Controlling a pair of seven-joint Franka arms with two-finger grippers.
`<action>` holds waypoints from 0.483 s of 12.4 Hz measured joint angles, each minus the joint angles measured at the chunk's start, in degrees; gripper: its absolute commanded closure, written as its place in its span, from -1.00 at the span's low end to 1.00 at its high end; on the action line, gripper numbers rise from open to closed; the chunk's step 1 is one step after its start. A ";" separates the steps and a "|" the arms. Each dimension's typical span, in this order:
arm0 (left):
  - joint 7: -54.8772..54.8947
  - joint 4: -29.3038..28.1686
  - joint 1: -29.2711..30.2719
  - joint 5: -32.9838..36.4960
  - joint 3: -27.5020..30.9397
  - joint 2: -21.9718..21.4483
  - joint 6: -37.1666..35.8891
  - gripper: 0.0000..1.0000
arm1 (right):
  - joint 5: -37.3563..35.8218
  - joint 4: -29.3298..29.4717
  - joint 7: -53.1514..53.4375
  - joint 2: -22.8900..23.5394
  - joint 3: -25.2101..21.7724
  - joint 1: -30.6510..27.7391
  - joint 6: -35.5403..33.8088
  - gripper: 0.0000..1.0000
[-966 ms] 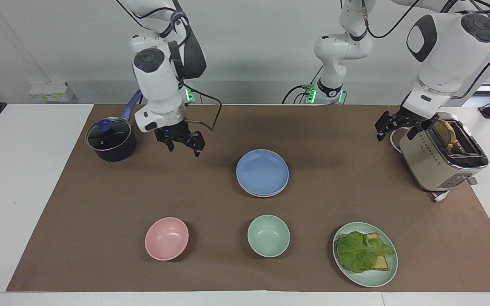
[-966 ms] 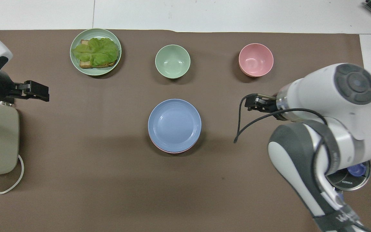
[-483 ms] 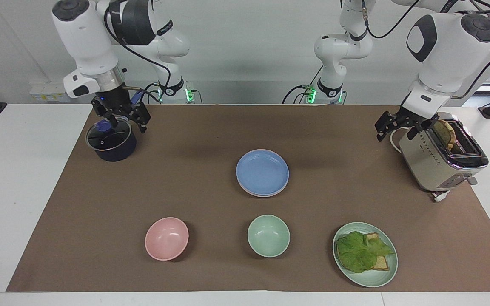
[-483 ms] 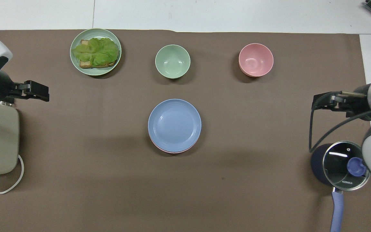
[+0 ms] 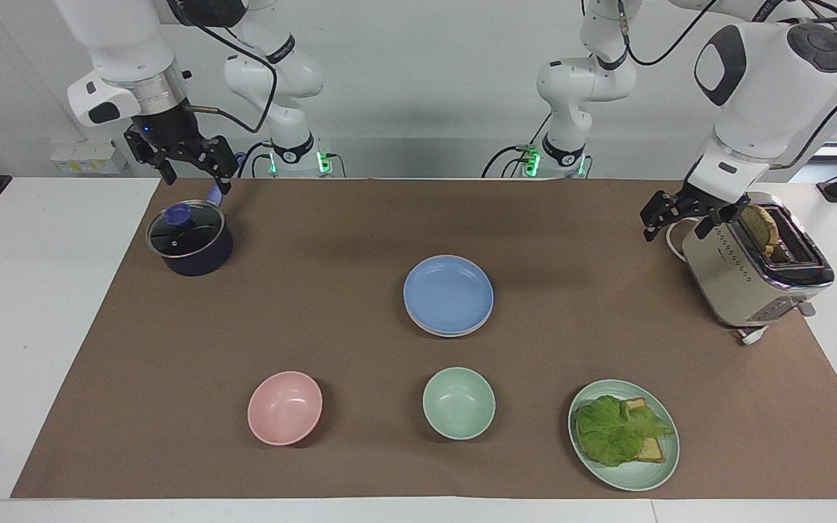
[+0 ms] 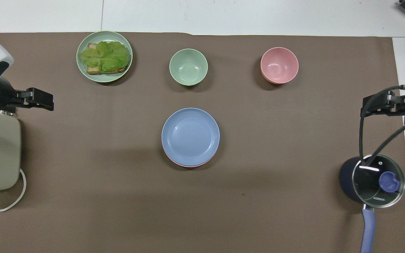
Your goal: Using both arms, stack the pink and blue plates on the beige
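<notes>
Plate stack, blue plate topmost over a pink rim, is sitting mid-mat; any beige plate underneath is hidden. Right gripper, released and empty, is retreating from the stack to above the lidded saucepan. Left gripper, released, is waiting by the toaster; stacking looks finished.

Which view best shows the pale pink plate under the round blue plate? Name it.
The overhead view: a pink crescent shows under the blue plate's edge nearest the robots. The facing view shows only a thin pale rim there, its colour unclear.
</notes>
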 measured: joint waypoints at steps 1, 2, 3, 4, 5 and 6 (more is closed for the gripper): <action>0.00 0.00 0.00 0.00 0.00 0.00 0.00 -1.00 | 0.00 0.43 0.00 0.45 0.06 0.00 -0.20 -1.00; 0.00 0.00 0.00 0.00 0.00 0.00 0.00 -1.00 | 0.00 0.43 0.00 0.47 0.06 -0.01 -0.77 -1.00; 0.00 0.00 0.00 0.00 0.00 0.00 0.00 -1.00 | 0.00 0.23 0.00 0.27 0.07 -0.01 -1.10 -1.00; 0.00 0.00 0.00 0.00 0.00 0.00 0.00 -1.00 | 0.02 -0.26 0.00 -0.17 0.11 0.00 -1.12 -1.00; 0.00 0.00 0.00 0.00 0.00 0.00 0.00 -1.00 | 0.29 -0.74 -0.01 -0.62 0.18 0.01 -1.11 -1.00; 0.00 0.00 0.00 0.00 0.00 0.00 0.00 -1.00 | 0.58 -1.03 -0.01 -0.91 0.21 0.01 -1.06 -1.00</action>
